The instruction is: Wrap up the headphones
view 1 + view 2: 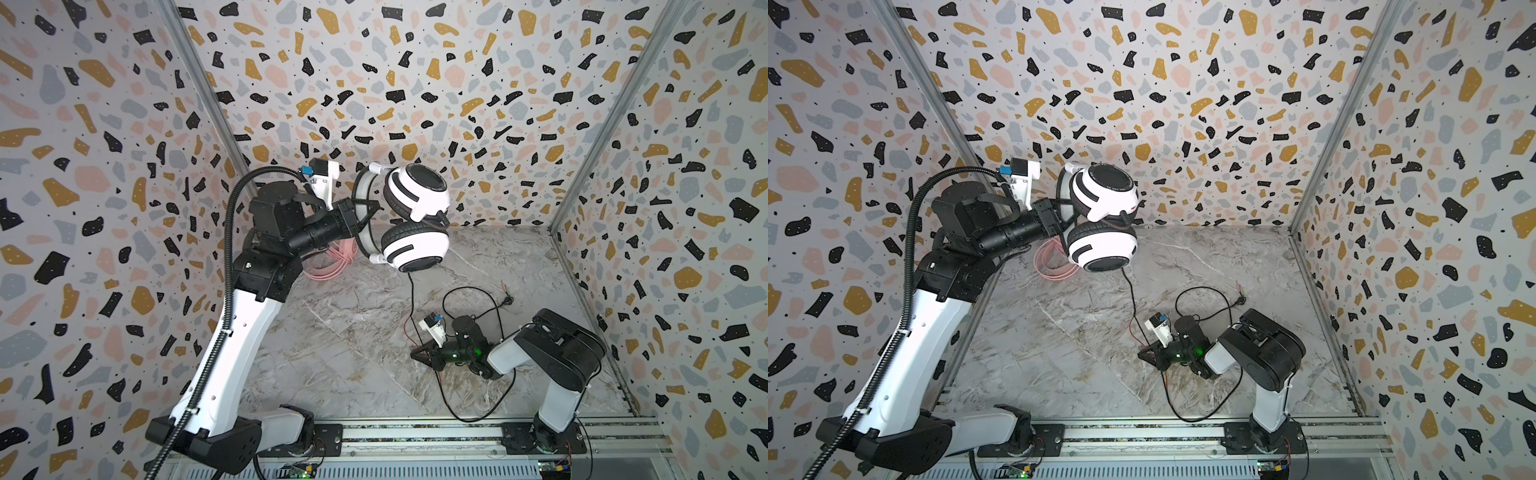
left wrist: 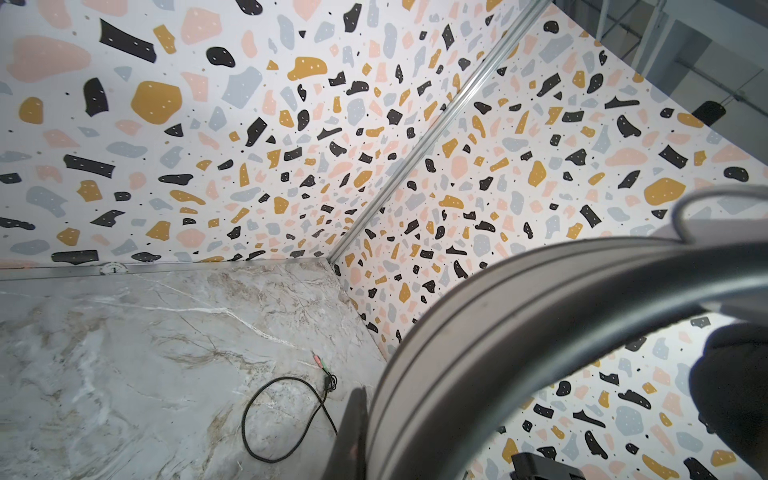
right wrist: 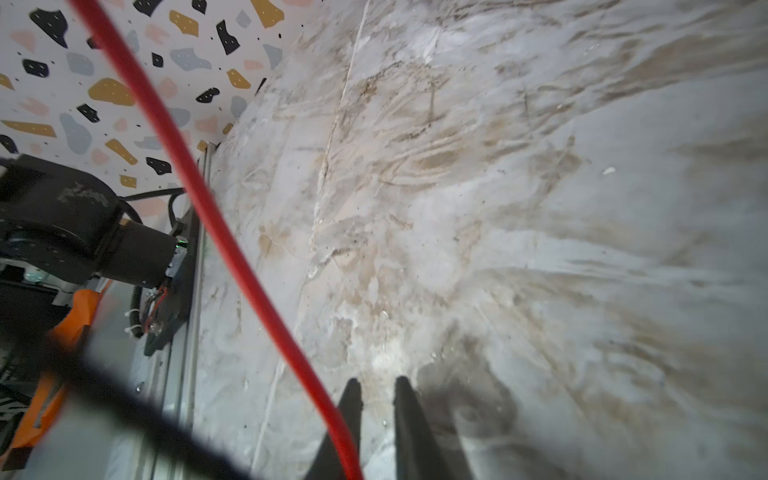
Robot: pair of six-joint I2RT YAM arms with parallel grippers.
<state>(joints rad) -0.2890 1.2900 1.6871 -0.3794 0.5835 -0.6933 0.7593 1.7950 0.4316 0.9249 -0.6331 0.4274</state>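
While my left gripper (image 1: 371, 208) clamps the white headset (image 1: 415, 195) aloft, its cable (image 1: 411, 293) hangs below. My right gripper (image 1: 417, 354) sits closed beside the cable; hold unclear.

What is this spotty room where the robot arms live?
Probably a robot test booth, not a home: speckled terrazzo-print walls box in a grey marble-look tabletop, and two white-and-black robot arms are mounted on a metal rail at its front edge.
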